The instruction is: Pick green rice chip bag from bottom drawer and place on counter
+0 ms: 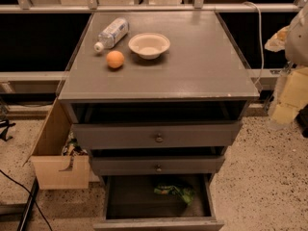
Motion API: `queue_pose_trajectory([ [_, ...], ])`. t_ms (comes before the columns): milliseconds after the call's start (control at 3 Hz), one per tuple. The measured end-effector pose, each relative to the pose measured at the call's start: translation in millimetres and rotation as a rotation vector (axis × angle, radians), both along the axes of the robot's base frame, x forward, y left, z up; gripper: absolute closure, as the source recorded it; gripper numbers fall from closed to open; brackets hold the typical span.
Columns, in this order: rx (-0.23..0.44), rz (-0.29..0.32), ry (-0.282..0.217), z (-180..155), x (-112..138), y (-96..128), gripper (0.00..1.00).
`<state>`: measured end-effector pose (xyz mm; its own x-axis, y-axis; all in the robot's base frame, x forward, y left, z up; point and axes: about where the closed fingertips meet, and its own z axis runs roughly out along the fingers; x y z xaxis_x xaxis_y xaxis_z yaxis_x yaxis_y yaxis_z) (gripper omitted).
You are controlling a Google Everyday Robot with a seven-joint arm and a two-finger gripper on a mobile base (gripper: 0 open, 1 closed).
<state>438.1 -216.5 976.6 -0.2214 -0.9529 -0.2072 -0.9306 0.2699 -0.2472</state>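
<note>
The green rice chip bag (174, 190) lies crumpled in the open bottom drawer (159, 221), toward its back right. The drawer is pulled out toward me. The counter (192, 66) is the grey top of the cabinet. My gripper (288, 102) shows as a pale shape at the right edge of the view. It is beside the cabinet's right front corner, well above and to the right of the bag, and touches nothing I can see.
On the counter's back left stand a white bowl (149, 44), an orange (115, 59) and a lying water bottle (111, 33). The two upper drawers with knobs (158, 138) are slightly out. A cardboard box (55, 153) stands left of the cabinet. A white cable (260, 37) hangs at the right.
</note>
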Motion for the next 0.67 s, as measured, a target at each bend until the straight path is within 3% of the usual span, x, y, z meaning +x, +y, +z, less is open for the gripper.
queue_pose_trajectory([
  [667, 0.040, -0.026, 0.011, -20.5, -8.5, 5.0, 0.00],
])
